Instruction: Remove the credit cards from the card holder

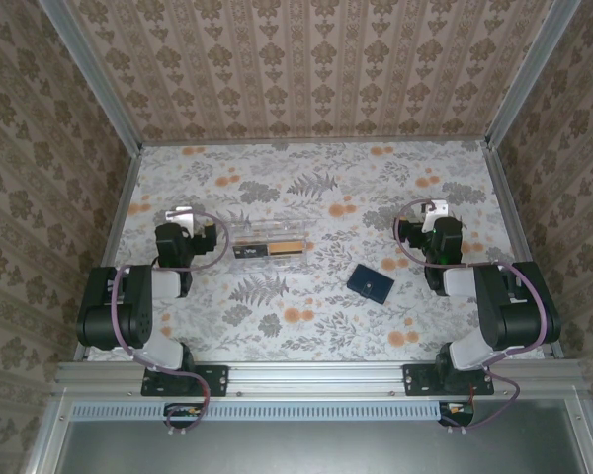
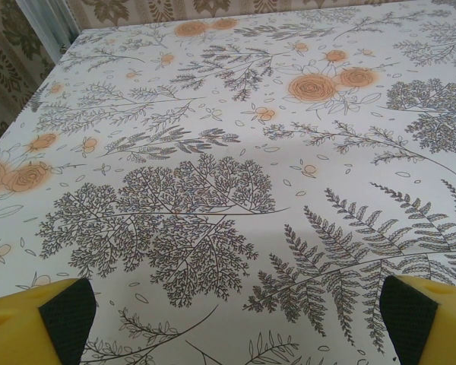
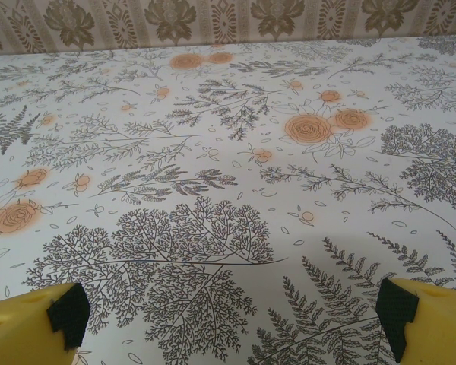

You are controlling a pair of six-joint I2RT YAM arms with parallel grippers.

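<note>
The card holder (image 1: 372, 282), a small dark navy wallet with a pale label, lies shut on the floral table between the two arms, nearer the right one. No credit cards show outside it. My left gripper (image 1: 184, 219) is folded back at the left, well away from the holder. My right gripper (image 1: 431, 215) rests at the right, behind and to the right of it. Both stand open with nothing between the yellow fingers (image 2: 42, 315) (image 3: 32, 323), which frame bare tablecloth.
A clear rectangular plastic box (image 1: 268, 247) with black and orange strips lies left of centre, just right of my left arm. Patterned walls and metal rails (image 1: 504, 212) enclose the table (image 1: 306, 326).
</note>
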